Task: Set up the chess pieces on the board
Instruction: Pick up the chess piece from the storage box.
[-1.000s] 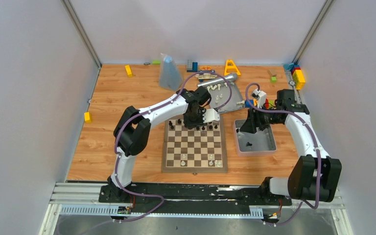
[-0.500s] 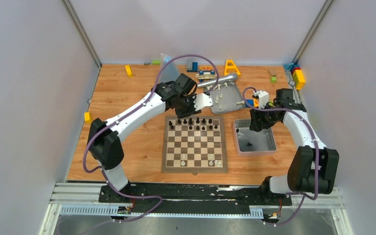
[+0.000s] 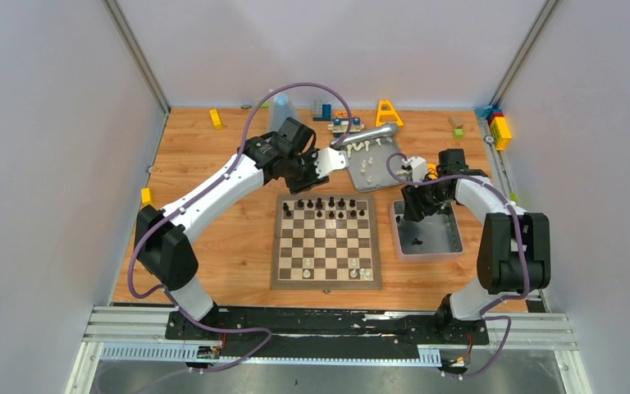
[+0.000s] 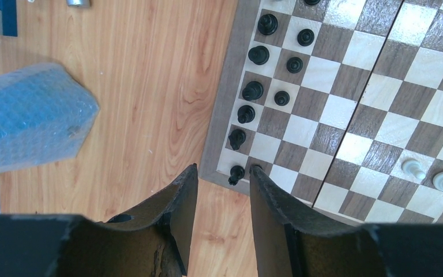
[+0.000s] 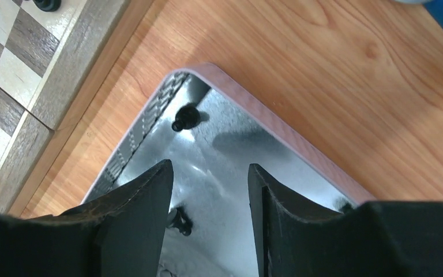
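The board (image 3: pixel 326 243) lies mid-table. Black chess pieces (image 3: pixel 328 206) stand in its two far rows, and a few cream ones (image 3: pixel 353 270) stand near its front edge. My left gripper (image 3: pixel 338 162) is open and empty, above the table just beyond the board's far edge. In the left wrist view my left gripper (image 4: pixel 222 171) frames a black piece (image 4: pixel 236 174) on the board's corner (image 4: pixel 346 109). My right gripper (image 3: pixel 412 215) is open and empty over a grey tray (image 3: pixel 439 240). In the right wrist view my right gripper (image 5: pixel 210 168) hangs over the tray, where two black pieces (image 5: pixel 185 119) lie.
A second grey tray (image 3: pixel 385 168) with cream pieces sits behind the board, next to a metal cylinder (image 3: pixel 365 135). A bubble-wrap bag (image 4: pixel 29 115) lies by the left gripper. Toy blocks (image 3: pixel 500 128) and a yellow stand (image 3: pixel 389 112) are scattered along the back edge.
My left gripper has lifted off the board's far rows and pulled back toward the bubble-wrap bag, open. My right gripper has come down over the grey tray.
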Motion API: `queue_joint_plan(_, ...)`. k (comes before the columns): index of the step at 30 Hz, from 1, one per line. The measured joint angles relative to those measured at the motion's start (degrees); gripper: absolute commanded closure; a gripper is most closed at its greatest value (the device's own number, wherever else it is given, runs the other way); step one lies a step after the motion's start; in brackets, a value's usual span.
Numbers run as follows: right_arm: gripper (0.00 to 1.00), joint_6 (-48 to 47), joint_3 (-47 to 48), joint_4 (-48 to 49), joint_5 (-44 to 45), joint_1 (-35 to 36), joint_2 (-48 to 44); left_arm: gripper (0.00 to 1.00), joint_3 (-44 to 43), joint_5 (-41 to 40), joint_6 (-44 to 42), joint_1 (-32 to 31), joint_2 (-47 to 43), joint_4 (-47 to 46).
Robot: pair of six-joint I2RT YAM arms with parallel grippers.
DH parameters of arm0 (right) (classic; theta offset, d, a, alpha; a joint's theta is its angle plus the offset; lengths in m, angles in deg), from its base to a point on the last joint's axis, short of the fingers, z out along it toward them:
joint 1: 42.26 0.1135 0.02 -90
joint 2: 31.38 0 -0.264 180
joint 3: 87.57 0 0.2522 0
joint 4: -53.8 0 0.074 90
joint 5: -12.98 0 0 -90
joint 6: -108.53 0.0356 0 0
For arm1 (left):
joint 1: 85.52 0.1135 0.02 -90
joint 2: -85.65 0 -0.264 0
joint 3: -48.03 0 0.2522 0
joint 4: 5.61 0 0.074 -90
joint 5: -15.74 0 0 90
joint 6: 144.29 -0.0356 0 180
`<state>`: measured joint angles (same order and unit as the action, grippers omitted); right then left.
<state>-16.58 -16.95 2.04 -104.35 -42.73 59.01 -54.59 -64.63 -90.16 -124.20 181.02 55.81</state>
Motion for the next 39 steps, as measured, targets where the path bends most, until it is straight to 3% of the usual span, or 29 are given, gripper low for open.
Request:
queue_joint_plan(9, 0.53, 0.09, -0.04, 3.02, 0.02, 4.31, 2.51, 0.53, 0.66, 0.59, 0.07, 0.98, -0.02, -0.28)
queue_joint_plan(25, 0.70, 0.59, -0.04, 4.94, 0.26, 5.35, 4.79, 0.53, 1.49, 1.01, 0.61, 1.92, -0.02, -0.35)
queue_joint_plan(31, 0.79, 0.74, -0.04, 4.92, 0.24, 5.68, 5.90, 0.53, 1.73, 1.07, 0.61, 2.29, -0.02, -0.39)
queue_joint_plan(39, 1.00, 0.72, -0.02, 5.11, 0.42, 5.70, 5.97, 0.54, 2.25, 1.31, 0.63, 2.51, -0.02, -0.33)
